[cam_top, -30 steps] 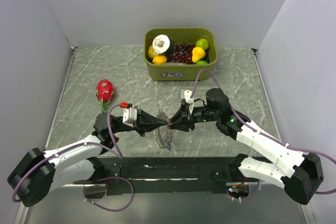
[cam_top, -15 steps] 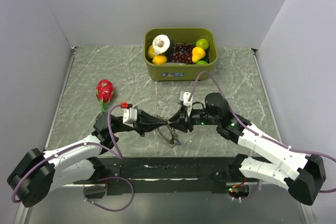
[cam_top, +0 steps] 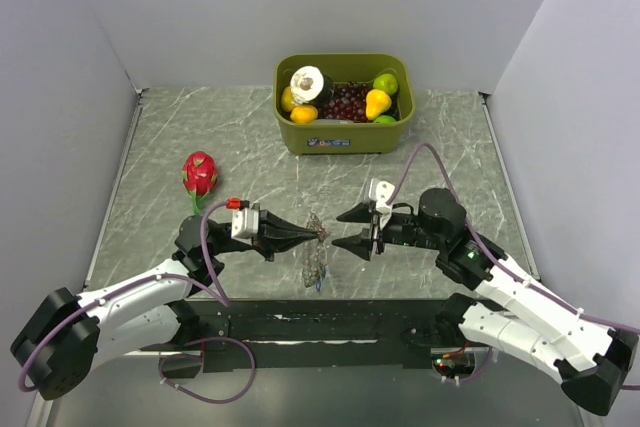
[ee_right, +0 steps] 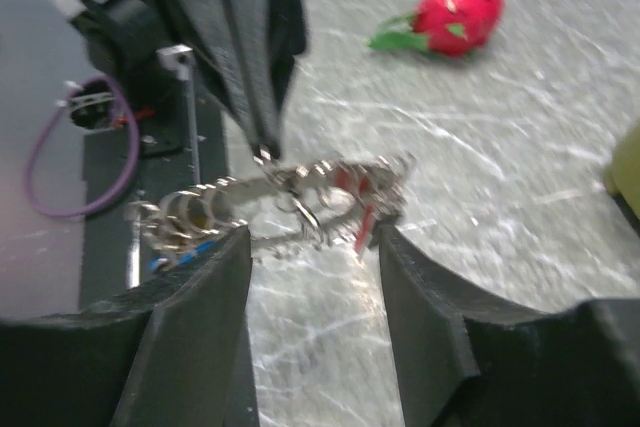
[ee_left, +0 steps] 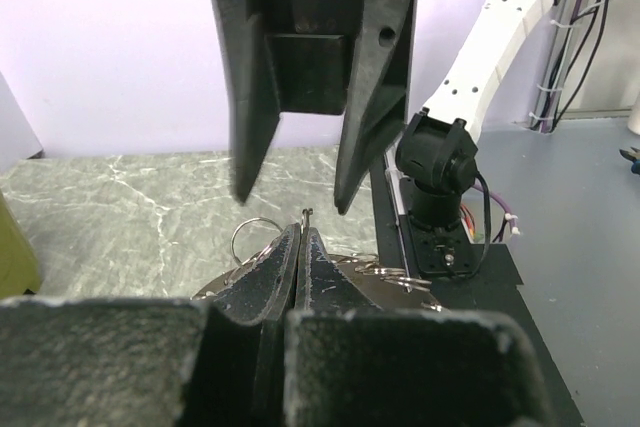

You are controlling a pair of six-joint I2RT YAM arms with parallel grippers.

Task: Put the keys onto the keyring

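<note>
The keyring (cam_top: 314,257), a thin metal ring strung with small split rings, hangs at mid-table from my left gripper (cam_top: 320,235), which is shut on its rim. In the left wrist view the shut fingertips (ee_left: 296,243) pinch a bit of ring wire, and the ring (ee_left: 385,272) shows just below. My right gripper (cam_top: 340,230) is open and empty, just right of the ring. In the right wrist view the keyring (ee_right: 270,187) lies across the gap between my open fingers (ee_right: 205,317), with a red key (ee_right: 362,219) and a blue key (ee_right: 160,263) hanging on it.
A green bin (cam_top: 345,135) of fruit stands at the back centre. A red dragon fruit (cam_top: 200,173) lies at the left, also seen in the right wrist view (ee_right: 450,15). A black strip runs along the table's near edge (cam_top: 320,319).
My right gripper has let go of the keyring, opened and drawn back to the right. The keyring now hangs from my left gripper alone.
</note>
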